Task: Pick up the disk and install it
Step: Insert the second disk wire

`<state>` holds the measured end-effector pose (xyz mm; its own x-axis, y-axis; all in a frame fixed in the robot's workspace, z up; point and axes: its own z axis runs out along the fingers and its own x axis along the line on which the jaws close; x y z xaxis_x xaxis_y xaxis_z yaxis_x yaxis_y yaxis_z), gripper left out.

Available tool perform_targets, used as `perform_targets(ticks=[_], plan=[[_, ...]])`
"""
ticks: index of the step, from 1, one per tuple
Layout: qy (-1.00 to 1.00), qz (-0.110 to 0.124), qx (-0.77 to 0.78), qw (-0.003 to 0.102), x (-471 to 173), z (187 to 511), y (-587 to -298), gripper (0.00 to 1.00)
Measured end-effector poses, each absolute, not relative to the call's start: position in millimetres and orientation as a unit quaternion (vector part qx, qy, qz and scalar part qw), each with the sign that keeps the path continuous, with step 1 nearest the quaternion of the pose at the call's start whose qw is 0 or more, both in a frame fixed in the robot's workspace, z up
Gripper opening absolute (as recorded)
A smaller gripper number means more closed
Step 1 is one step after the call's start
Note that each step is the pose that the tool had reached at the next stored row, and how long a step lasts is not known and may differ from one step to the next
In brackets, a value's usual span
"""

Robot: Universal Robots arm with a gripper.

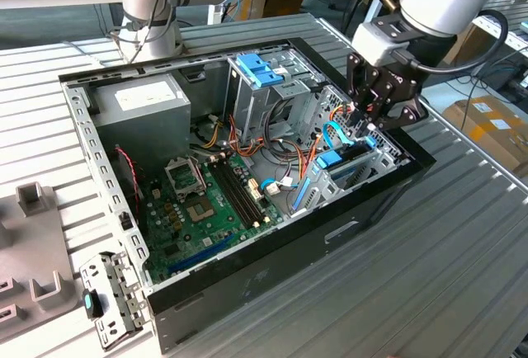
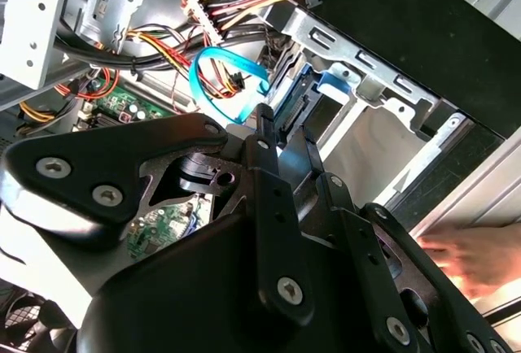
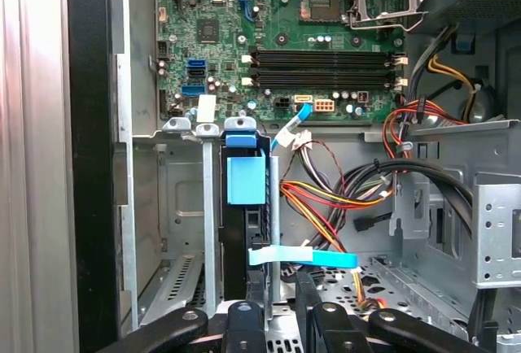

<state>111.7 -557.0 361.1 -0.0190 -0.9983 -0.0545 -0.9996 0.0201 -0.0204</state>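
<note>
The disk, dark with bright blue rails and a blue end tab, stands on edge inside the metal drive cage at the open computer case's corner on the exterior view's right. My gripper reaches down into that cage. In the second wrist view its fingers sit close together with the disk's blue-railed end beyond them, and the gripper is part open, not holding it. In the first wrist view the disk runs away from the gripper along its slot.
A curved blue cable and bundles of coloured wires lie beside the cage. The motherboard, power supply and a tall grey bay with a blue clip fill the case. A person's hand rests outside the case wall.
</note>
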Motion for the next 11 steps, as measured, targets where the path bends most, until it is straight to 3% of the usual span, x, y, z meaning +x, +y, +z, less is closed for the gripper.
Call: perform_targets(ticks=[11], plan=[[0.714,0.012,-0.7,0.027,112.2,361.2,-554.4,0.29]])
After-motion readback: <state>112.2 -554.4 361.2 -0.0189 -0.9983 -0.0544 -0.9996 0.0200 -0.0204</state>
